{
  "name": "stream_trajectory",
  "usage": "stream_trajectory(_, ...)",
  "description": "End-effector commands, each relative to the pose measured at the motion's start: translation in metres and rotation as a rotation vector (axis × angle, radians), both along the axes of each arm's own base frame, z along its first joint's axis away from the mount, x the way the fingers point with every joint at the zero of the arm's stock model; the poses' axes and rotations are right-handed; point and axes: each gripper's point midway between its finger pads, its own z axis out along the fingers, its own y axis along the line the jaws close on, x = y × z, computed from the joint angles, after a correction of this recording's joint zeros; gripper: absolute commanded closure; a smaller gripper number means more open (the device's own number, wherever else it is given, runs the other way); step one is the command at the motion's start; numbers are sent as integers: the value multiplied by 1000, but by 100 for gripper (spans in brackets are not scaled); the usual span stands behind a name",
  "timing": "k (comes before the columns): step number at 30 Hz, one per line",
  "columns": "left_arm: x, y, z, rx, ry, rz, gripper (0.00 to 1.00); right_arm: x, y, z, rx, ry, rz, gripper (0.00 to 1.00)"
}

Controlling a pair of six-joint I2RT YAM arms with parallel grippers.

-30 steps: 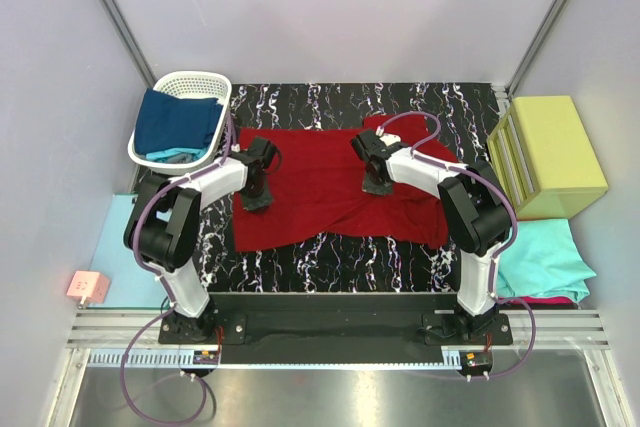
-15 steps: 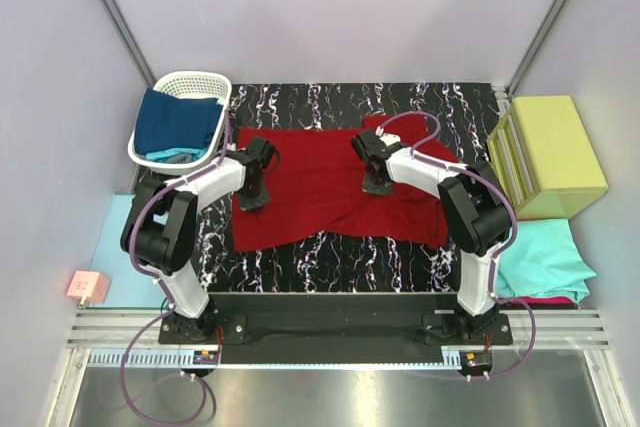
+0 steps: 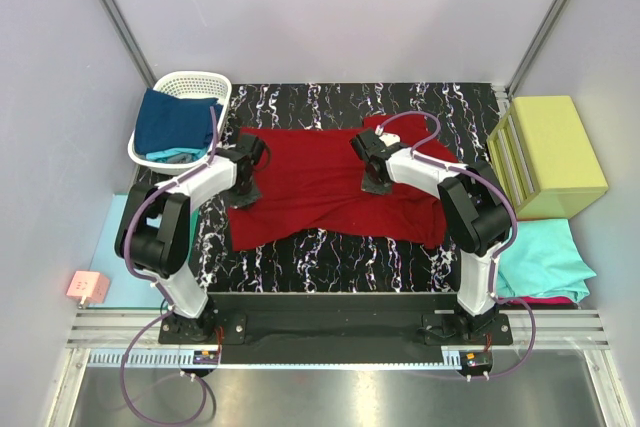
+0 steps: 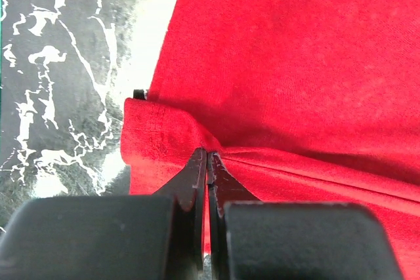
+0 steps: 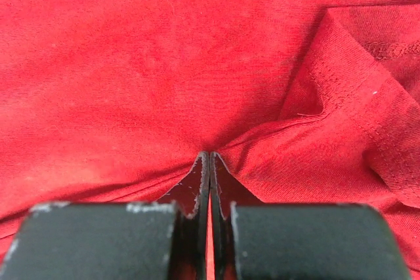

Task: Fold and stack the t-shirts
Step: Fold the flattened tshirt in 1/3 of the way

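Observation:
A dark red t-shirt lies spread on the black marbled table. My left gripper is shut on a pinch of its cloth near the left edge; the left wrist view shows the red cloth bunched at my closed gripper. My right gripper is shut on a pinch of the shirt near its right middle; the right wrist view shows the cloth gathered at that gripper, with a hemmed fold to the right. A navy t-shirt lies in the basket. A teal t-shirt lies over a magenta one at the right.
A white laundry basket stands at the back left. A yellow-green box stands at the right edge. A pale-blue sheet and a small pink object lie at the left.
My left gripper has moved back and to the left with the cloth, pulling the shirt's left edge outward. The right gripper has stayed in place.

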Motion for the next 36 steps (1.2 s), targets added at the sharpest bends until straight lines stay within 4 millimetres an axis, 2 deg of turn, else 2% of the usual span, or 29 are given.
stream_trajectory(1,4,23,7,76,-8,45,97,4,-9,9,-24,-34,-15,100)
stream_trajectory(2,5,22,10,69,-19,45,93,4,-8,11,-21,-36,-5,95)
stream_trajectory(3,6,20,15,57,-40,44,84,5,-7,18,-10,-62,-3,78)
stream_trajectory(5,10,15,26,40,-88,32,75,8,-8,31,-15,-112,10,58)
stream_trajectory(6,12,13,39,25,-136,25,64,8,-10,43,-5,-147,10,50)
stream_trajectory(7,13,11,47,15,-164,18,56,9,-14,49,-16,-166,1,35)
stream_trajectory(8,14,8,54,6,-190,8,49,9,-15,54,-19,-176,5,31)
stream_trajectory(9,15,5,68,-10,-232,3,37,8,-16,64,-12,-195,5,27)
stream_trajectory(11,14,-3,81,-34,-268,-19,31,4,-17,69,-2,-196,1,23)
stream_trajectory(12,13,-6,90,-50,-293,-29,30,-2,-19,70,3,-188,-1,23)
stream_trajectory(13,11,-12,92,-71,-297,-45,31,-7,-16,69,26,-176,3,24)
stream_trajectory(15,3,-25,90,-104,-287,-75,33,-22,-16,60,43,-142,5,31)
stream_trajectory(18,-10,-41,74,-117,-241,-107,36,-45,-18,40,61,-82,-8,44)
stream_trajectory(21,-20,-50,48,-117,-170,-122,39,-62,-20,21,69,-30,-25,49)
stream_trajectory(23,-26,-52,33,-109,-121,-127,40,-67,-22,13,70,-13,-35,50)
stream_trajectory(26,-29,-53,22,-100,-92,-131,41,-67,-22,11,66,-7,-37,52)
stream_trajectory(32,-33,-55,16,-99,-70,-143,42,-66,-22,12,58,-6,-39,53)
stream_trajectory(36,-36,-55,17,-108,-75,-141,43,-64,-25,29,79,-73,-50,54)
